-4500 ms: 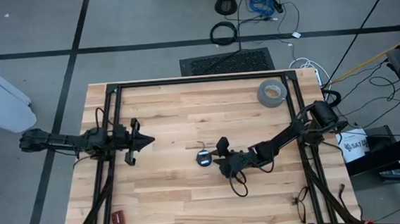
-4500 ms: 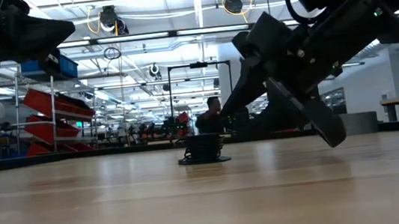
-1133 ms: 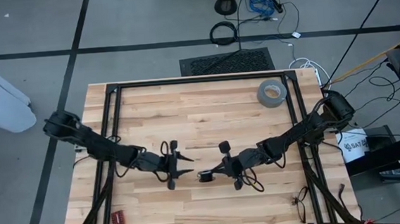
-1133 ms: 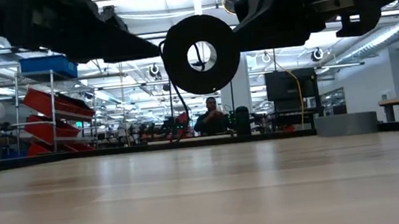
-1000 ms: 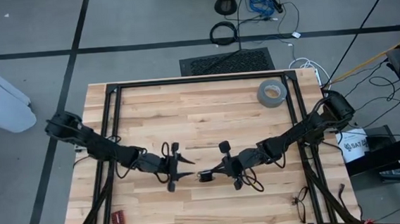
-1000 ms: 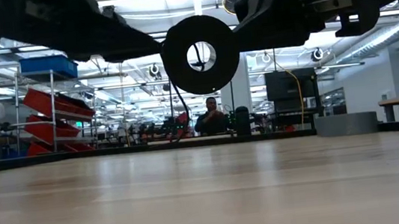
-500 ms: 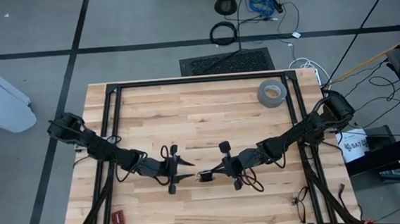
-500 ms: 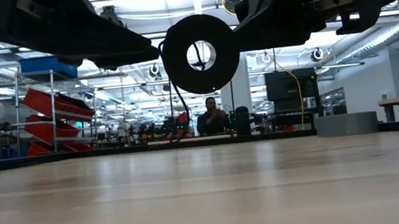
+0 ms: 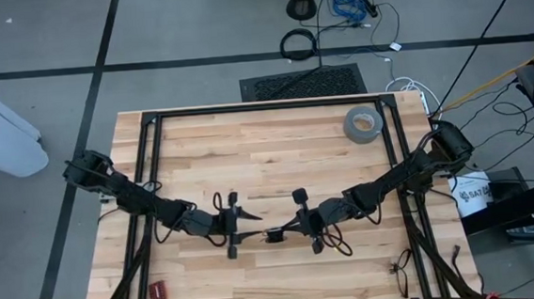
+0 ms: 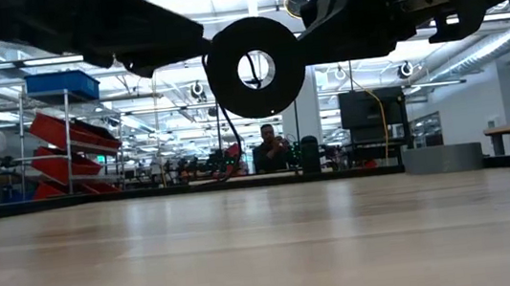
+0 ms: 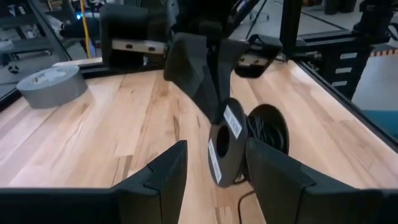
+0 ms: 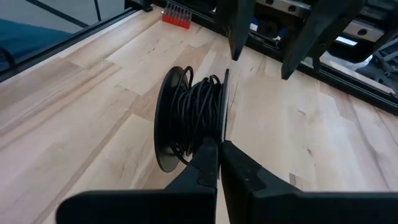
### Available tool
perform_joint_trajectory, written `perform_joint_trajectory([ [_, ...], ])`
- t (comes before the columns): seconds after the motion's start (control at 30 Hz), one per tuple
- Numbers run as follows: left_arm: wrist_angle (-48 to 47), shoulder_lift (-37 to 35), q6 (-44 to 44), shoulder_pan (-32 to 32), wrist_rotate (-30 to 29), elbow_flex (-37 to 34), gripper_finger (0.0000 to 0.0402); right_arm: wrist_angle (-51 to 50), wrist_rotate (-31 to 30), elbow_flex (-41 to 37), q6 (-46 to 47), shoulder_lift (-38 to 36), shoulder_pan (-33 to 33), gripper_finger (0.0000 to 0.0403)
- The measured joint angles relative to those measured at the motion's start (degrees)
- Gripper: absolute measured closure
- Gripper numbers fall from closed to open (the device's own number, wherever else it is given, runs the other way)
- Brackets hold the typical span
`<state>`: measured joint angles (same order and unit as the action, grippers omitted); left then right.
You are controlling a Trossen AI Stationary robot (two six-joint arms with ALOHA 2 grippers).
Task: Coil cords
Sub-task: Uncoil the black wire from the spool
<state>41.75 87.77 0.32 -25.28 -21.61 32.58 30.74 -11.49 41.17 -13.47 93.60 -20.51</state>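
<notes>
A black spool (image 9: 275,234) wound with the thin black cord (image 12: 196,115) hangs over the middle of the wooden table, clear of the top in the low view (image 10: 256,66). My right gripper (image 12: 217,146) is shut on it, reaching in from the table's right. My left gripper (image 9: 244,228) comes from the left. It is open, and its two fingers (image 11: 168,174) stand level just short of the spool (image 11: 225,149) without touching it. The left gripper's fingers also show beyond the spool in the right wrist view (image 12: 239,28). My right gripper pinches the rim of one spool flange (image 12: 222,127) between its two fingers. The fingers come nearly level from the table's right, slanting a little down. The spool stands on edge with its axis level, lifted clear of the table.
A grey tape roll (image 9: 363,123) lies at the far right of the table. A small red object (image 9: 156,291) sits near the front left corner. Black frame rails (image 9: 264,105) border the far, left and right sides. Bare wood shows under and around the spool.
My left gripper has moved in toward the spool, come down a little and opened. My right gripper has closed on the spool and lifted it off the table.
</notes>
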Motion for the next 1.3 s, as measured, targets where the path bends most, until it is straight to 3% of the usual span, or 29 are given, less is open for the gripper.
perform_joint_trajectory([
  [0.73,-2.5,4.9,2.0,-0.7,-1.6,4.0,0.0229,0.7,-0.1,0.0,0.9,0.0,0.0,0.0403],
  [1.3,-3.5,4.9,1.9,-0.7,-6.5,4.0,0.0238,0.7,-0.7,0.0,1.8,0.0,0.0,0.0403],
])
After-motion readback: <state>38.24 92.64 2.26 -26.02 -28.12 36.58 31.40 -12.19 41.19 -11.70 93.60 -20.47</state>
